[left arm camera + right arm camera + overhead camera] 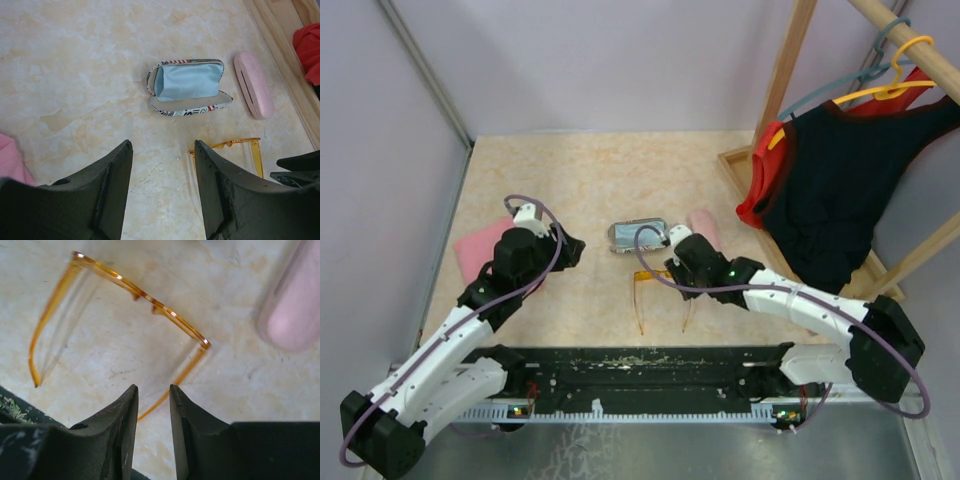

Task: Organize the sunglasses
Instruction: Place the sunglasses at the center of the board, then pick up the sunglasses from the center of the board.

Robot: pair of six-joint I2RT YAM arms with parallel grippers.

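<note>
On the pale marbled tabletop [75, 75], just ahead of the right gripper [152, 387], the orange translucent-framed sunglasses [150, 301] lie with both thin arms unfolded.

Their front faces the cases and their arms point back toward the robot, so by my reading they need folding before they can be stored. The right gripper hangs low over one arm, its jaws a narrow gap apart and pinching nothing, a spacing that suits so thin a part. Just beyond the pair, the print-patterned clamshell case [187, 112] lies hinged open with a light-blue cloth lying inside, probably ready to receive them. Beside it, the pink oblong hard case [254, 85] is closed, its contents hidden. The left gripper [162, 143] hovers farther left, jaws wide and empty. No black-framed pair appears in any view.
</note>
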